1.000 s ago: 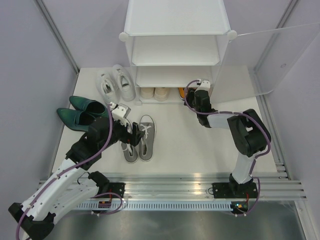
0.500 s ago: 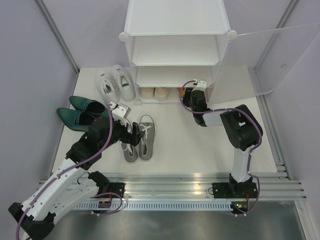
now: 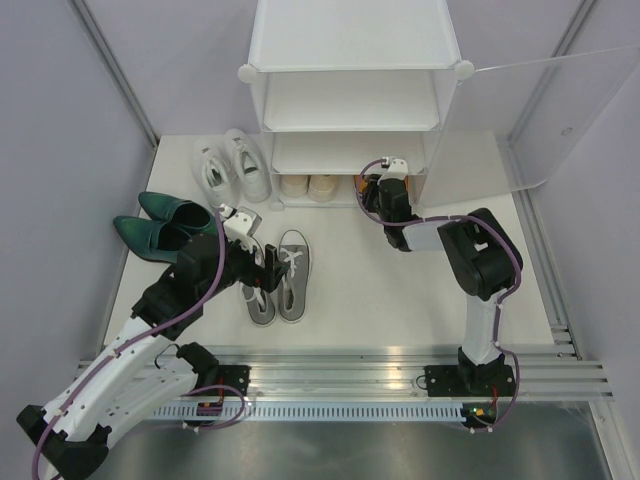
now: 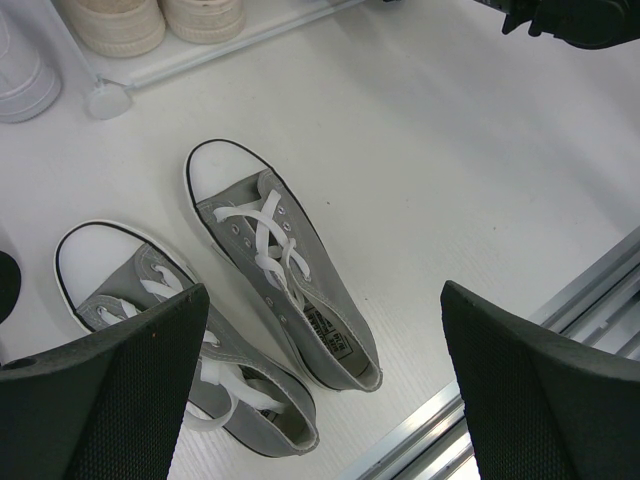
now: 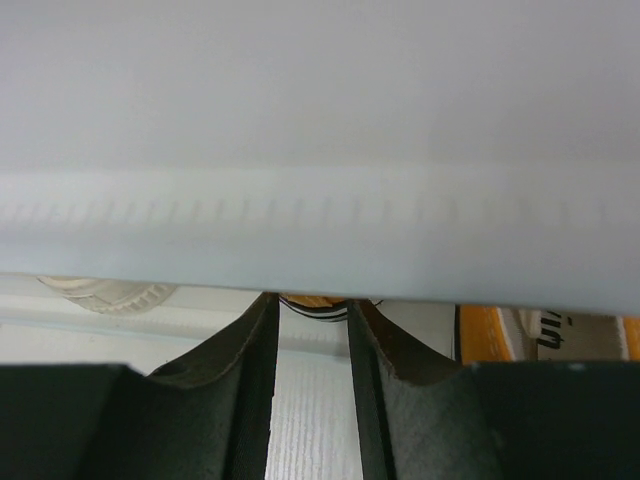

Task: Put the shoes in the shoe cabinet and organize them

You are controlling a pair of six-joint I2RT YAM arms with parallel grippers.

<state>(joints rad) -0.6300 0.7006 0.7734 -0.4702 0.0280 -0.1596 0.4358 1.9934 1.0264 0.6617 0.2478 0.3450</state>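
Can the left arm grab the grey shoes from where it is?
Probably yes. The left gripper hangs wide open well above the grey shoes, and nothing lies between them.

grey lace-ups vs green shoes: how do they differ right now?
Grey lace-ups: matte canvas, rounded white toe caps, white laces; green shoes: glossy, pointed, no laces. Grey lace-ups lie mid-table, toes toward the cabinet; green shoes sit at the left edge, toes pointing left. Both pairs are on the table, outside the cabinet.

No text is legible; the insole label (image 4: 327, 333) inside the grey canvas lace-up (image 4: 283, 262) is too blurred.
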